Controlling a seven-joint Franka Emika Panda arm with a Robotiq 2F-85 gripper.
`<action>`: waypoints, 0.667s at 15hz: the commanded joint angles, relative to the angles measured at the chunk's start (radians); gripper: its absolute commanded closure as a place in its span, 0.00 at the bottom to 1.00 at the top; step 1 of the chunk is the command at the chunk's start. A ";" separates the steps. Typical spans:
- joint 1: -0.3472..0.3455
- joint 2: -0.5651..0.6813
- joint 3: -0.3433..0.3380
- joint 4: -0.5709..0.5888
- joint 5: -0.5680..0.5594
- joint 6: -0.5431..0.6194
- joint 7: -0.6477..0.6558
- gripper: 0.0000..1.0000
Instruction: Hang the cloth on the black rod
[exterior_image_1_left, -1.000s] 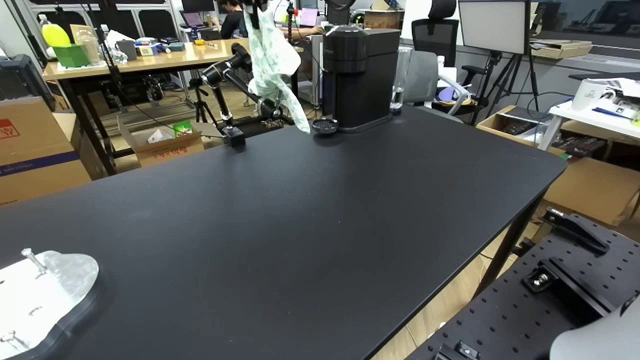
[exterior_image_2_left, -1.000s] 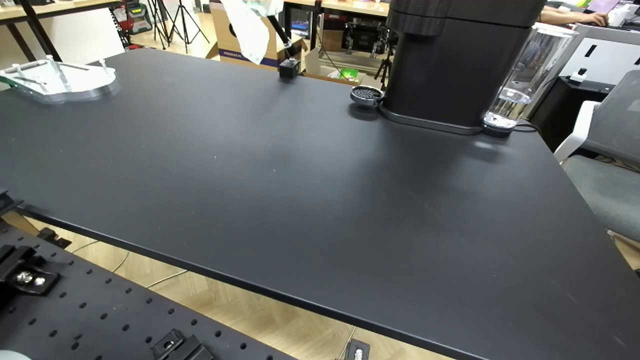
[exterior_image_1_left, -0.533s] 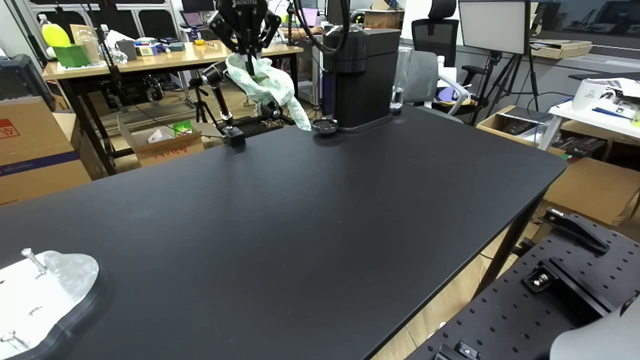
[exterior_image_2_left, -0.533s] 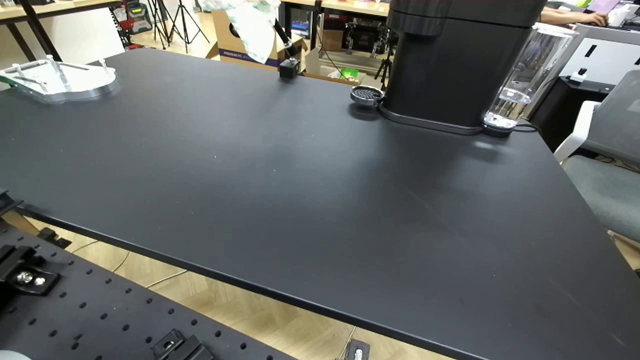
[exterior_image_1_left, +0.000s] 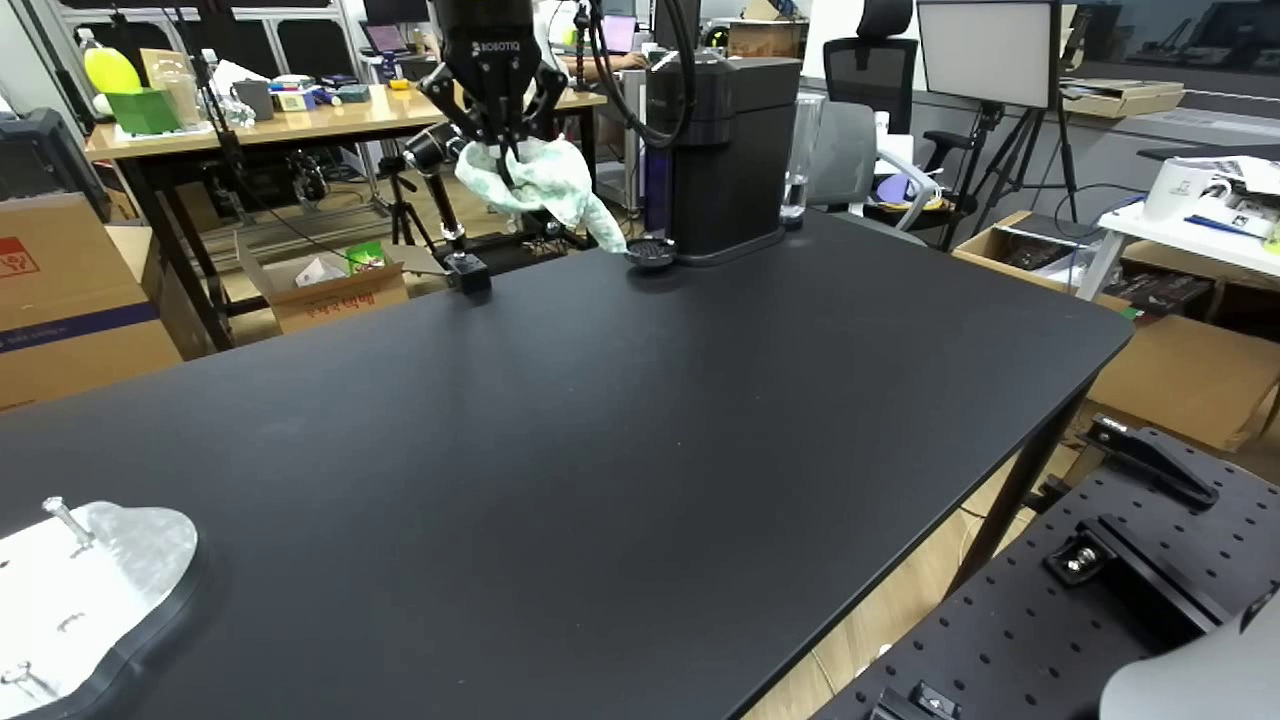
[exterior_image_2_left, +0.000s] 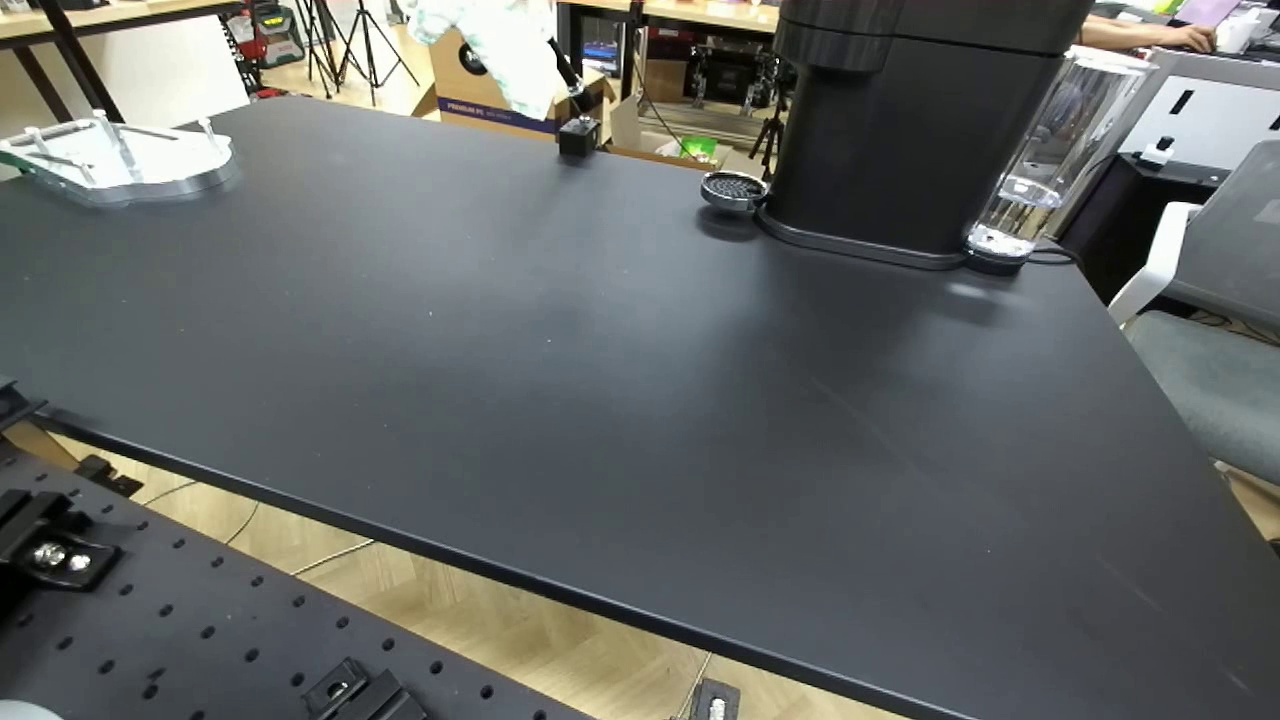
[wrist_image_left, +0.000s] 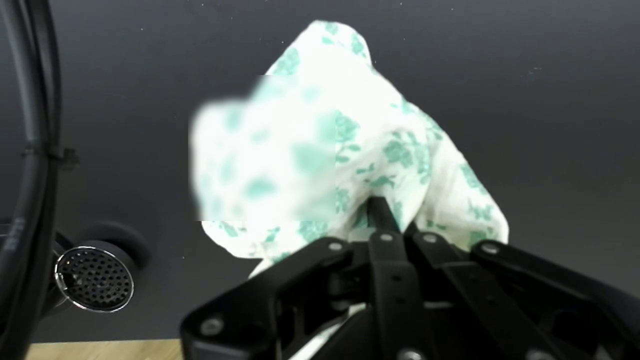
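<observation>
The hand (exterior_image_1_left: 507, 168) points down at the far side of the counter (exterior_image_1_left: 640, 450), its fingers drawn tight together on a pinch of the cloth (exterior_image_1_left: 550, 185), which is white with green flowers. The cloth bunches around the fingertips, and in an exterior view a loose end hangs down to the right (a patch of it is blurred in the wrist view, so the folds there are hard to read). The black rod (exterior_image_1_left: 441, 205) rises at a slant from a small block (exterior_image_1_left: 467, 272) at the counter's far edge. The cloth overlaps its upper part in an exterior view; whether the two touch, I cannot tell.

To the right of the cloth in both exterior views stands a black coffee machine (exterior_image_1_left: 720, 170), with a round perforated drip tray (exterior_image_2_left: 733, 188) at its foot and a clear water tank (exterior_image_2_left: 1030, 190) beside it. In the wrist view the drip tray lies to the left, apart from the cloth. A pale rack (exterior_image_1_left: 140, 545) with pegs sits at the left end of the counter. On the near side lies a black perforated plate (exterior_image_2_left: 230, 600), apart from the counter.
</observation>
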 joint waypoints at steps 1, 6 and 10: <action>0.002 -0.025 -0.015 -0.001 0.002 -0.004 0.012 1.00; -0.012 -0.048 -0.041 -0.014 -0.007 0.001 0.021 1.00; -0.021 -0.028 -0.051 -0.015 -0.007 0.014 0.008 1.00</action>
